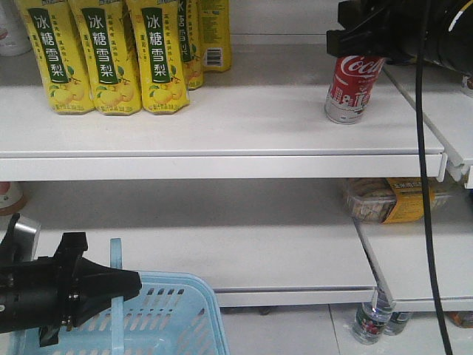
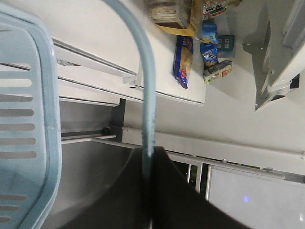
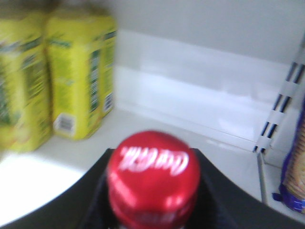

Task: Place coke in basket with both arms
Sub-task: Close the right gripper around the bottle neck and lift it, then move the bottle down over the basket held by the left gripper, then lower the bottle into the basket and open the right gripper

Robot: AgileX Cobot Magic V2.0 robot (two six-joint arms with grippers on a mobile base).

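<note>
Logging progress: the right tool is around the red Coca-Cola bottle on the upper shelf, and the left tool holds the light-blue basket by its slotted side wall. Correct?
Not quite. The left tool holds the light-blue plastic basket by its flat swing handle, not the side wall; the left wrist view shows this. The rest stands: the right tool is around the slim red Coca-Cola bottle on the upper white shelf.

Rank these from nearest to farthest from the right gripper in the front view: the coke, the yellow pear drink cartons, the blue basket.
1. The coke, held in the right gripper, top right.
2. The yellow pear drink cartons, upper shelf, left.
3. The basket, bottom left.
</note>
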